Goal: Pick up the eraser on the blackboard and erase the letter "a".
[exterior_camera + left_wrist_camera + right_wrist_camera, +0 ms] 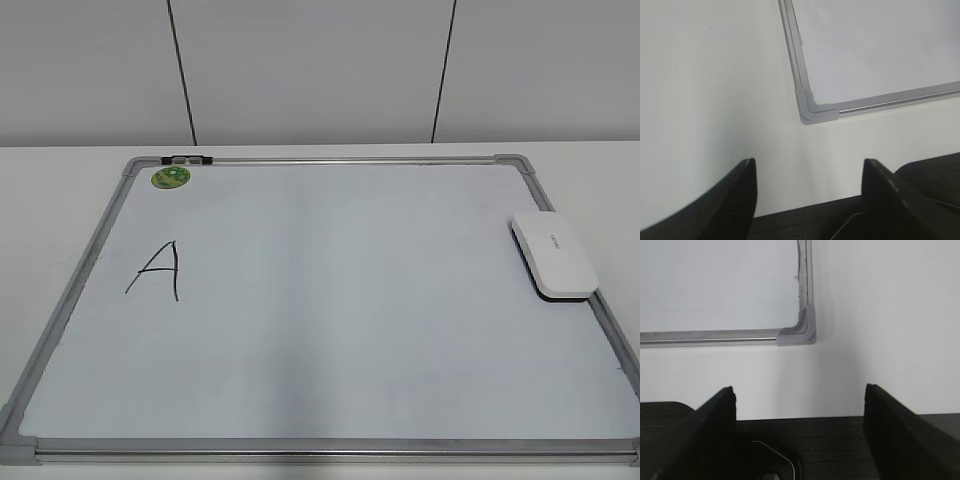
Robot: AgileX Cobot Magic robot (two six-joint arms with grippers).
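Note:
The white eraser [553,255] lies flat on the right side of the blackboard [330,330], close to its right frame. An angular capital "A" [157,270] in black marker is on the board's left side. No small lowercase "a" shows in any view. Neither gripper appears in the exterior view. My left gripper [809,165] is open and empty above the white table, near the board's front left corner [812,111]. My right gripper [799,390] is open and empty near the board's front right corner [801,334].
A round green sticker [170,178] sits at the board's far left corner, next to a black clip [187,159] on the top frame. White table surrounds the board. A white panelled wall stands behind.

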